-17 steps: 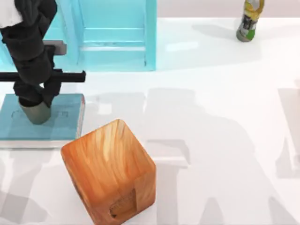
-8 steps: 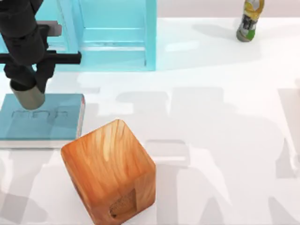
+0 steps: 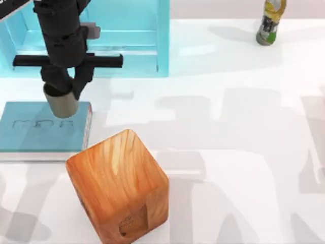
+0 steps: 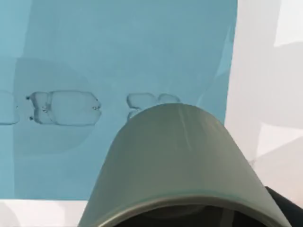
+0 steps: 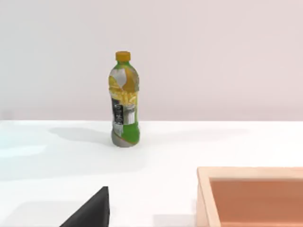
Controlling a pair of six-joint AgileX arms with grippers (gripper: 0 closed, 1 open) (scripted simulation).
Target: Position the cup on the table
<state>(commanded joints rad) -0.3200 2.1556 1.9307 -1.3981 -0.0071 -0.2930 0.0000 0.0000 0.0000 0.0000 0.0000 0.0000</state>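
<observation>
Holding the cup (image 3: 61,104) clamped between its dark fingers, our left gripper (image 3: 64,87) hangs above the table's left side, over the far right corner of the flat light-blue slab (image 3: 35,134). Seen from above, the cup is upright with its base downward, and whether it touches the slab we cannot tell. In the left wrist view the cup's olive-grey wall (image 4: 175,161) fills the foreground, with the slab (image 4: 118,56) and its faint embossed marks behind it and a strip of the white table (image 3: 228,127) beside. A turquoise shelf unit (image 3: 127,40) stands at the far left of the table, just beyond the gripper. A large wooden block (image 3: 118,185) sits near the slab's right edge. A colourful labelled bottle (image 3: 270,21) stands upright at the far right.
</observation>
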